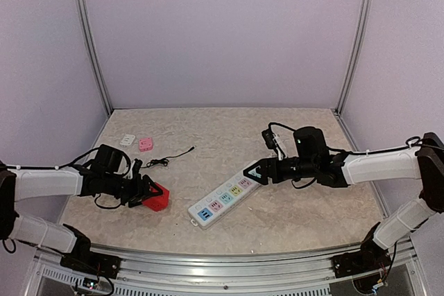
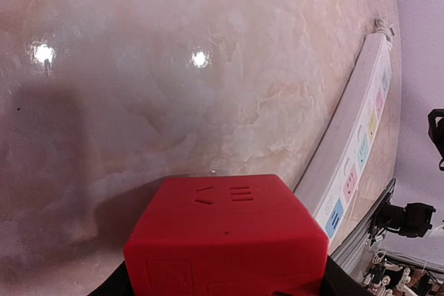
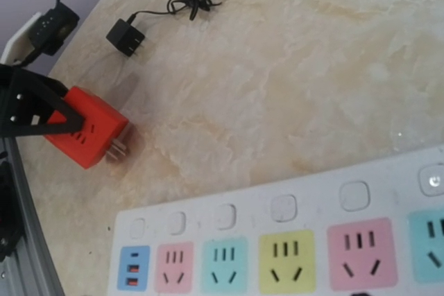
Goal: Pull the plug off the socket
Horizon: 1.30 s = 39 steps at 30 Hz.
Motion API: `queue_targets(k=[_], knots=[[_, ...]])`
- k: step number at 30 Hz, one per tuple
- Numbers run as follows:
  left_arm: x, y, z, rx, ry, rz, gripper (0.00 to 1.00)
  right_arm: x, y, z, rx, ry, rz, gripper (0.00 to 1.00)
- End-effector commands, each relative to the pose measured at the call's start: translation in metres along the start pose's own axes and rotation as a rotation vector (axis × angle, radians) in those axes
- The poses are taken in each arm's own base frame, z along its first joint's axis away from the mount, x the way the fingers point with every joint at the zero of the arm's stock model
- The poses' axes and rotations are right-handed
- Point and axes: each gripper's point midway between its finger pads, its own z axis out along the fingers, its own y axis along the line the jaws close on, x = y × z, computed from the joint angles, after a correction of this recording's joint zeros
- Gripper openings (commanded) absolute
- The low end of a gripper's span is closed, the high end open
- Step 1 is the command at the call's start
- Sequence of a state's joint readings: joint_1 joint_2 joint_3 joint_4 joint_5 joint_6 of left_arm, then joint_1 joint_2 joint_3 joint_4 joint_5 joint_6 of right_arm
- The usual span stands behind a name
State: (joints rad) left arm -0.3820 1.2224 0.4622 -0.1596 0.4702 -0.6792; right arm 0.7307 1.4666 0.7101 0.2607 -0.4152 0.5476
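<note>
Red plug point(image 1: 157, 200) sitting pinched in left gripper point(image 1: 147, 192), top view, near left side of table point(image 1: 298, 220), well apart from socket point(image 1: 223, 204); socket lying diagonally mid-table, right gripper point(image 1: 253, 171) hovering at its far end, jaws standing spread. Left wrist: plug filling lower frame, socket running along right side. Right wrist: socket's pastel outlets facing up, plug's bare prongs pointing socket's way, black adapter point(image 3: 126, 38) lying beyond

White arms point(image 1: 380, 163), black joints point(image 1: 310, 145), black triangular grippers point(image 1: 247, 172)
</note>
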Motion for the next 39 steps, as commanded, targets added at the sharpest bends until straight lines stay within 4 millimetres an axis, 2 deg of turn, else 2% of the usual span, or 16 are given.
queue_targets(k=[1, 3, 9, 11, 17, 24, 27, 29, 31, 34, 38, 39], knots=[[-0.003, 0.0, 0.005, 0.017, 0.005, -0.008, 0.47, 0.006, -0.001, 0.002, -0.007, 0.013, 0.004, 0.78], [-0.002, 0.0, 0.006, 0.018, 0.009, -0.005, 0.52, 0.006, -0.001, 0.002, -0.005, 0.012, 0.003, 0.78], [-0.009, 0.006, -0.001, -0.036, -0.028, 0.001, 0.86, 0.005, 0.0, 0.002, -0.006, 0.012, 0.003, 0.78], [-0.013, 0.007, -0.005, -0.057, -0.048, 0.007, 0.92, 0.005, 0.0, 0.003, -0.007, 0.013, 0.003, 0.78], [-0.028, 0.007, -0.017, -0.106, -0.101, 0.013, 0.99, 0.004, 0.0, 0.002, -0.006, 0.012, 0.0, 0.78], [-0.049, -0.012, -0.036, -0.111, -0.174, 0.083, 0.99, 0.005, -0.001, 0.0, 0.006, 0.015, -0.005, 0.79], [-0.058, -0.03, -0.046, -0.128, -0.214, 0.17, 0.99, 0.005, -0.001, -0.002, 0.012, 0.014, -0.008, 0.8], [-0.059, -0.051, -0.051, -0.154, -0.224, 0.263, 0.99, 0.005, -0.002, -0.003, 0.019, 0.014, -0.01, 0.8], [-0.051, -0.079, -0.047, -0.159, -0.199, 0.388, 0.99, 0.004, -0.003, -0.005, 0.027, 0.008, -0.009, 0.8], [-0.032, -0.105, -0.028, -0.18, -0.112, 0.529, 0.99, 0.002, -0.007, -0.011, 0.023, -0.015, 0.012, 0.8], [-0.002, -0.126, 0.013, -0.218, 0.023, 0.676, 0.99, -0.005, -0.016, -0.023, 0.039, -0.049, 0.039, 0.81], [0.01, -0.125, 0.028, -0.241, 0.076, 0.711, 0.99, -0.006, -0.018, -0.026, 0.047, -0.054, 0.04, 0.81]])
